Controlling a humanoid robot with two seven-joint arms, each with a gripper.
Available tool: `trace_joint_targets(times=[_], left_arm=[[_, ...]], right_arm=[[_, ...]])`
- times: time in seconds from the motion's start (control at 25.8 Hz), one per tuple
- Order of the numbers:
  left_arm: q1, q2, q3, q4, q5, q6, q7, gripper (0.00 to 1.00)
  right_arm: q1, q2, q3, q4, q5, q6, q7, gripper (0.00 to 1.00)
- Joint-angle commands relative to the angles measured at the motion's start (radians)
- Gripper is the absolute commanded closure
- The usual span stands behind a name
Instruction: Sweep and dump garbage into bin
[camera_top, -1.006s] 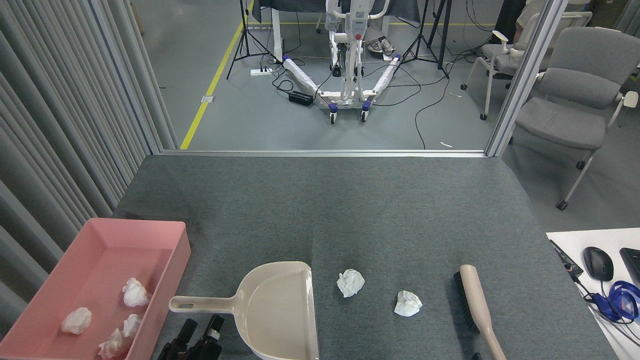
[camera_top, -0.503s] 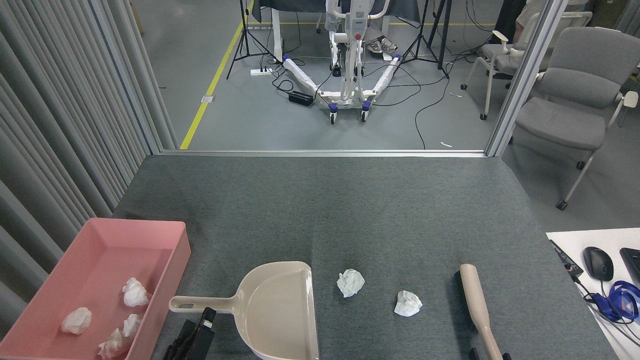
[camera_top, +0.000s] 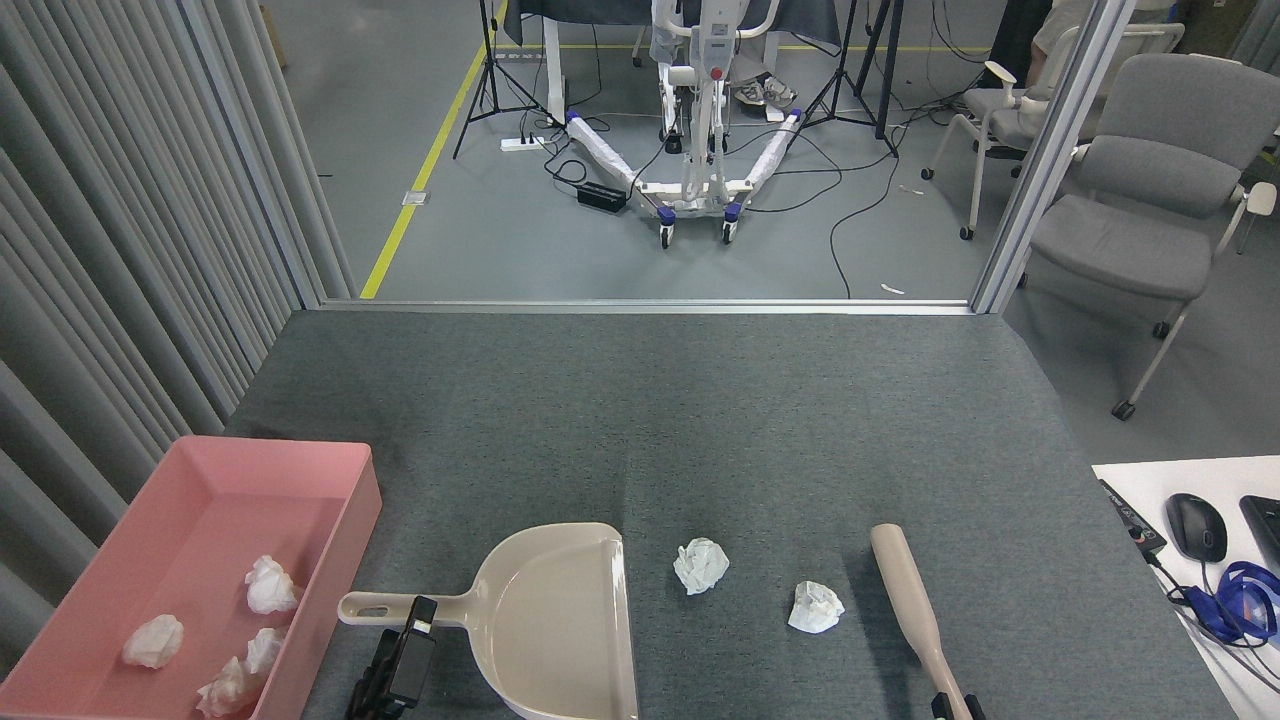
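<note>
Your right gripper, barely in view so I cannot tell its grip, has swung the beige long-handled brush left toward the two crumpled white tissue wads. Your left gripper has reached the beige plastic dustpan handle, jaws wide open. The shallow pink plastic bin waits left: sweeping looks imminent.

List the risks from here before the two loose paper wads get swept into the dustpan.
The left tool sits on the dustpan handle past its middle, toward the pan, so the pan may twist. The brush could flick the wads past the pan's mouth. The pink bin stands close; a swinging pan might knock it.
</note>
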Motion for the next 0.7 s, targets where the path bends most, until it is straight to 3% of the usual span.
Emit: trace_joint_targets(times=[0.0, 0.5, 0.66], left_arm=[[-0.008, -0.009, 0.000, 0.008, -0.006, 0.003, 0.021, 0.10], [-0.081, -0.035, 0.001, 0.132, -0.010, 0.000, 0.083, 0.12], [-0.084, -0.035, 0.003, 0.132, -0.006, -0.002, 0.095, 0.19]], right_arm=[[-0.002, -0.003, -0.001, 0.000, 0.000, -0.019, -0.002, 1.00], [0.001, -0.003, 0.005, -0.004, -0.008, -0.062, 0.026, 1.00], [-0.001, -0.004, 0.005, -0.003, -0.019, -0.064, 0.027, 1.00]])
